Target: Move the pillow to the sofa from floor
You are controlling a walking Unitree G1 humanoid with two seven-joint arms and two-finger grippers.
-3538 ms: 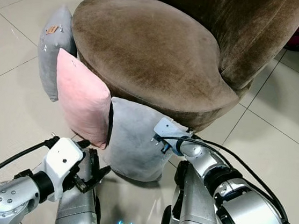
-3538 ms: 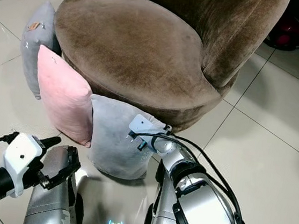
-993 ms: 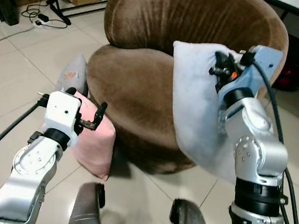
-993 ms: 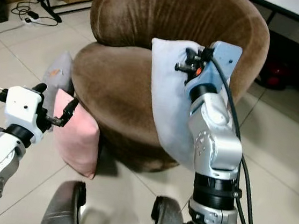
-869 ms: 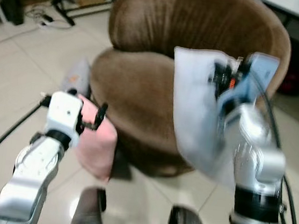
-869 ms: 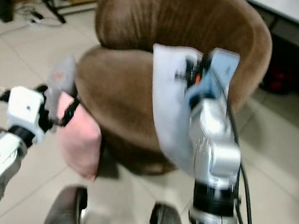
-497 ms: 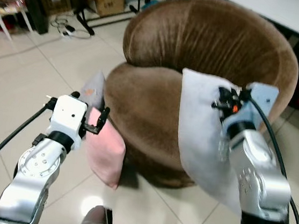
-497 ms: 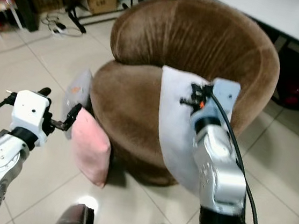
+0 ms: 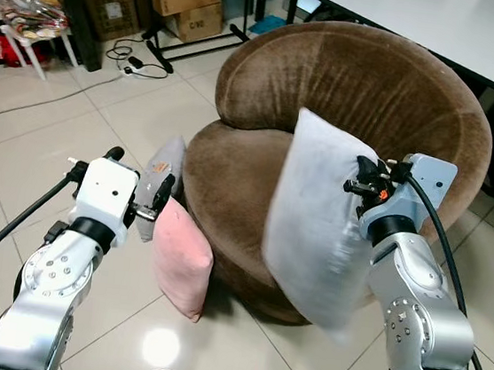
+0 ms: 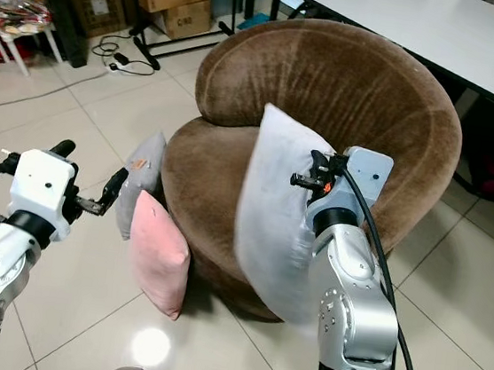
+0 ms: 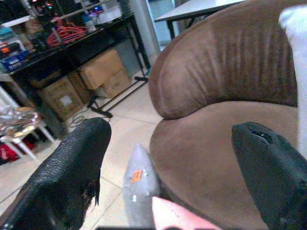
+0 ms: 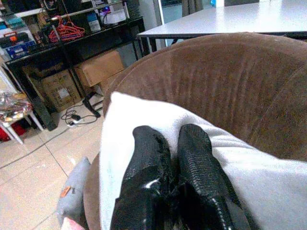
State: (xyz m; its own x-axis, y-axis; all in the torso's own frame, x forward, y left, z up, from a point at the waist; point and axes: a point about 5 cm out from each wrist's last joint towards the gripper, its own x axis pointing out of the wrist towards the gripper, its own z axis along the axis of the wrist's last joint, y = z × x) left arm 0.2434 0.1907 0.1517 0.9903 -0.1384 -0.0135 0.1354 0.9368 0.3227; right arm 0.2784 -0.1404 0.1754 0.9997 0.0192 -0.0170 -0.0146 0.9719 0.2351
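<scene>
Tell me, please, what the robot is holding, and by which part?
The right gripper pinches the light grey pillow at its upper edge; the left gripper is open, holding nothing.

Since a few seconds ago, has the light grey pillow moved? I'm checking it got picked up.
Yes. The light grey pillow leaned on the floor against the brown sofa; now it hangs off the floor, level with the seat, pinched by the right gripper.

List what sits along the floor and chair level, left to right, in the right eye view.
Robot's open left hand → grey pillow on the floor → pink pillow on the floor → pale blue-grey pillow gripped by the right hand.
</scene>
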